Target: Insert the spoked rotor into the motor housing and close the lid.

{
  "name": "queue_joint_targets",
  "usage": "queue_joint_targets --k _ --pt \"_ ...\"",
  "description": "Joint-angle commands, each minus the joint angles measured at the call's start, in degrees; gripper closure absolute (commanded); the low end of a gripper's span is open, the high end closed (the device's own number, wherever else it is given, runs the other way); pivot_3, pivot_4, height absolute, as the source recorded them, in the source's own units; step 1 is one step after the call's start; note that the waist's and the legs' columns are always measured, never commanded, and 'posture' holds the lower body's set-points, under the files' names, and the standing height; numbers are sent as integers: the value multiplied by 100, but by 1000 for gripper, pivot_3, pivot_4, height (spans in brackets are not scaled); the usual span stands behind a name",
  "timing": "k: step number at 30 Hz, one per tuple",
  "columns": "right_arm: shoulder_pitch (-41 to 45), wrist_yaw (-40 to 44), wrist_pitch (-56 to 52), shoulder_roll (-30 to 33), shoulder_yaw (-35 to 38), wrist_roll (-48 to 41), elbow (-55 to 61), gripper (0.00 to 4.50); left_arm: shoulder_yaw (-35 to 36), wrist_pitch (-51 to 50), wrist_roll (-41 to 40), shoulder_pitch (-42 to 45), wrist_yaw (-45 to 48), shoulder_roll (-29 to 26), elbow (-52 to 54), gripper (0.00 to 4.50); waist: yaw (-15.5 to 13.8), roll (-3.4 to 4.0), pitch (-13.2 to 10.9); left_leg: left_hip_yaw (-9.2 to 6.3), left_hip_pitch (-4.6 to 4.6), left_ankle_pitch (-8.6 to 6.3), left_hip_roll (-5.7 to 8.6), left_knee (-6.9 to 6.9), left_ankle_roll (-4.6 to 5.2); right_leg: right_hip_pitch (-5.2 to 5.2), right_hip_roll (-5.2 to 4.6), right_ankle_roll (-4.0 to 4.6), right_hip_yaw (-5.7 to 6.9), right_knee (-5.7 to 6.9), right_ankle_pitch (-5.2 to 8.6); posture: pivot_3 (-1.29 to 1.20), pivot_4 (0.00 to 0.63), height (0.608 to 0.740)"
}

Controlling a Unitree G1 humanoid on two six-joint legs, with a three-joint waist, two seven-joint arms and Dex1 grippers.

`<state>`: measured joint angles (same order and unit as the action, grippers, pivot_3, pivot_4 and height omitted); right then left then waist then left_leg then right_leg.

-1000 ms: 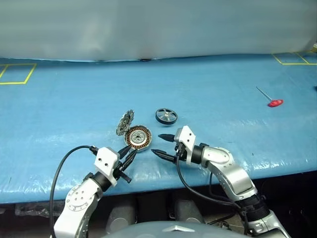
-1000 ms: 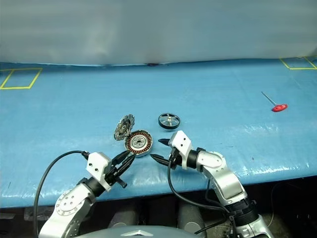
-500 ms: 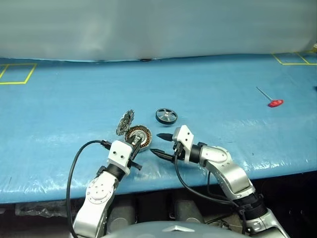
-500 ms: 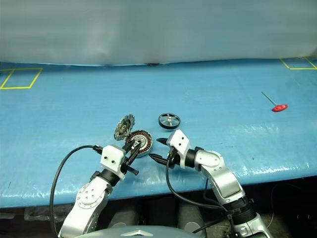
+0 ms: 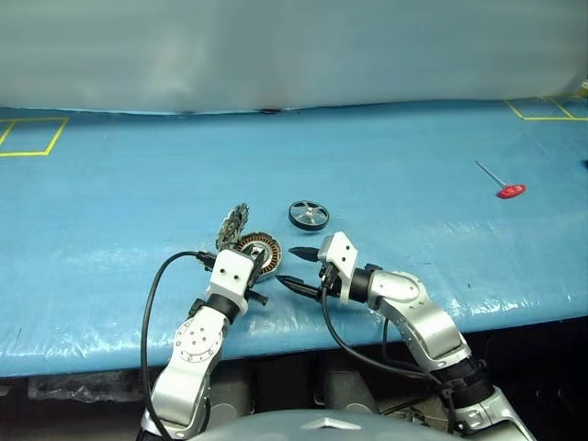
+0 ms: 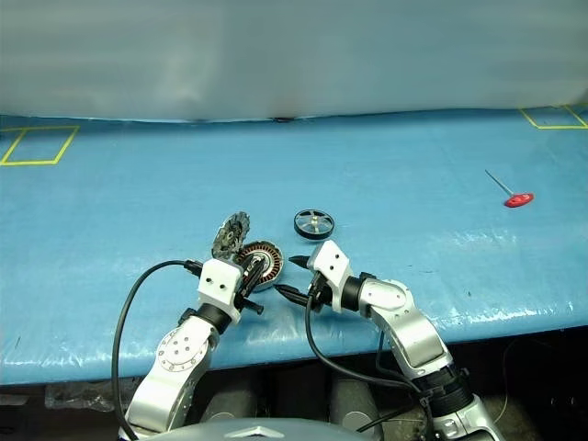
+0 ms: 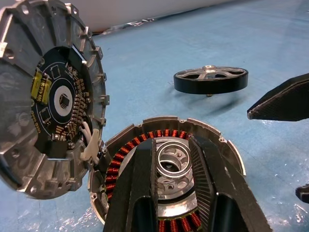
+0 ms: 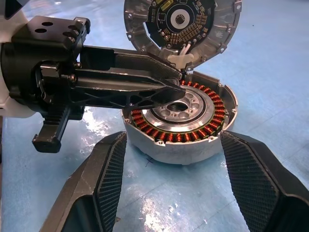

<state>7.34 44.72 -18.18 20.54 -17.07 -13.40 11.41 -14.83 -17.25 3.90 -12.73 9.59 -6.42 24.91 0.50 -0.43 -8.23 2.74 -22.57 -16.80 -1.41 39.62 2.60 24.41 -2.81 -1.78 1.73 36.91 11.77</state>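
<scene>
the lid (image 5: 231, 226) stands tilted up on its edge at the far-left rim of the motor housing (image 5: 260, 252), ribbed inner face and circuit board turned toward the cup, apparently tied to it by a short white lead.

the left gripper (image 8: 169, 92) reaches over the housing from the near-left, its two black fingers nearly together with only a narrow gap, tips over the silvery centre ring. it grips nothing that i can make out; whether the tips touch the ring i cannot tell.

the housing sits flat on the blue table cover (image 5: 413, 165), copper windings facing up, its well empty.

the right gripper (image 5: 288, 264) waits just to the housing's right, jaws wide apart and empty, pointing across at the cup so that the cup lies between and just beyond its fingers (image 8: 260, 183).

the spoked rotor (image 5: 309, 215) lies flat beyond and a little right of the housing, axle upright, just past the right gripper's far fingertip. it is nearer the right arm, which seems better placed to fetch it.
</scene>
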Motion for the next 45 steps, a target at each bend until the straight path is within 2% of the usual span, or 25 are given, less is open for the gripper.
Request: queue_joint_targets --k 1,32,45 --pt "34 -13 9 12 59 -25 97 1269 32 -97 41 84 -83 34 103 3852 -2 0 0 0 0 0 0 0 0 0 0 -1 -1 0 -1 0 150 740" --pt "-33 -123 -51 5 85 -74 134 1269 0 -1083 -70 357 37 33 153 3852 -2 -1 1 0 0 0 0 2 0 -1 5 -18 -8 0 -11 0 150 740" --pt "-27 -148 -52 -40 67 -78 117 1269 106 -1261 -193 489 -47 233 185 3852 -3 -2 1 0 1 1 -2 4 0 -1 9 -18 -12 0 -12 0 150 740"
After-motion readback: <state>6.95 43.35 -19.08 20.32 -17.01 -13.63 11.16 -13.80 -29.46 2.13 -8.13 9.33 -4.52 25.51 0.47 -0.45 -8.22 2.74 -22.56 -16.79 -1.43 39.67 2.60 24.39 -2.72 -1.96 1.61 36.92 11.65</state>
